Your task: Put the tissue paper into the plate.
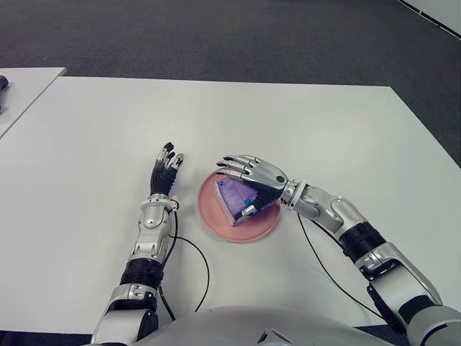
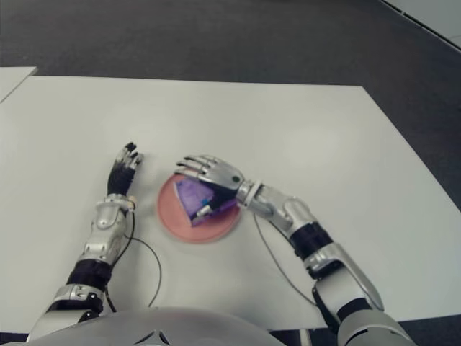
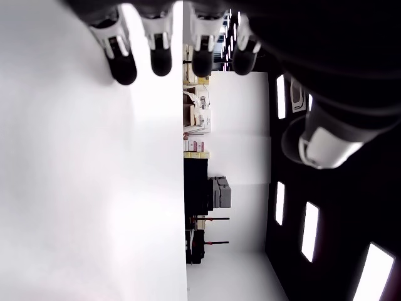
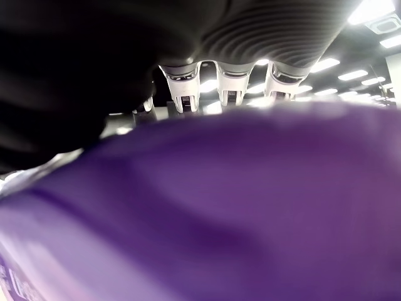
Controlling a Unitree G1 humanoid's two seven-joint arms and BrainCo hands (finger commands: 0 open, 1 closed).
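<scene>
Centre of the frame: the right hand [image 1: 253, 180] is open over the purple tissue paper pack [image 1: 235, 194], resting over the pink plate [image 1: 216, 220]. Only withdrawing appears left. The left hand [image 1: 166, 169] shows spread just left of the plate.

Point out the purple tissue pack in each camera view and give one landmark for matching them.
Left eye view: tissue pack on the pink plate, under the right hand.
Right eye view: same place, left of centre.
Left wrist view: not in it.
Right wrist view: fills the lower picture.
Landmark: the plate.
</scene>
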